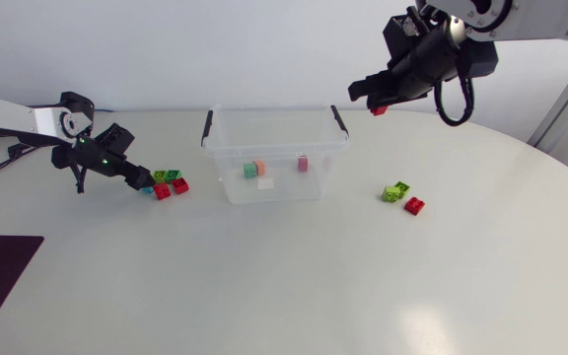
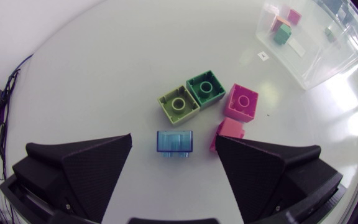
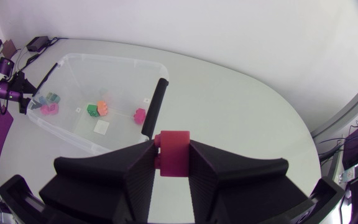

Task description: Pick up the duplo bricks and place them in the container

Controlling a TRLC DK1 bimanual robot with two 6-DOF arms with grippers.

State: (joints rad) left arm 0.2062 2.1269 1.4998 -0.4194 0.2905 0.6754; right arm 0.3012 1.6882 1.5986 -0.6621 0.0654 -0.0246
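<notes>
A red brick (image 3: 174, 152) is held clamped in the right gripper (image 1: 371, 99), raised at the container's (image 1: 274, 110) two o'clock; carrying over the rim and release seem called for next. The left gripper (image 2: 174, 147) is spread open around a blue brick (image 2: 174, 141) at the container's nine o'clock, not yet closed

The right gripper (image 1: 371, 97) holds a red brick (image 1: 379, 110) near the clear container (image 1: 274, 110); the left gripper (image 1: 142, 181) meets a brick cluster (image 1: 171, 181).
</notes>
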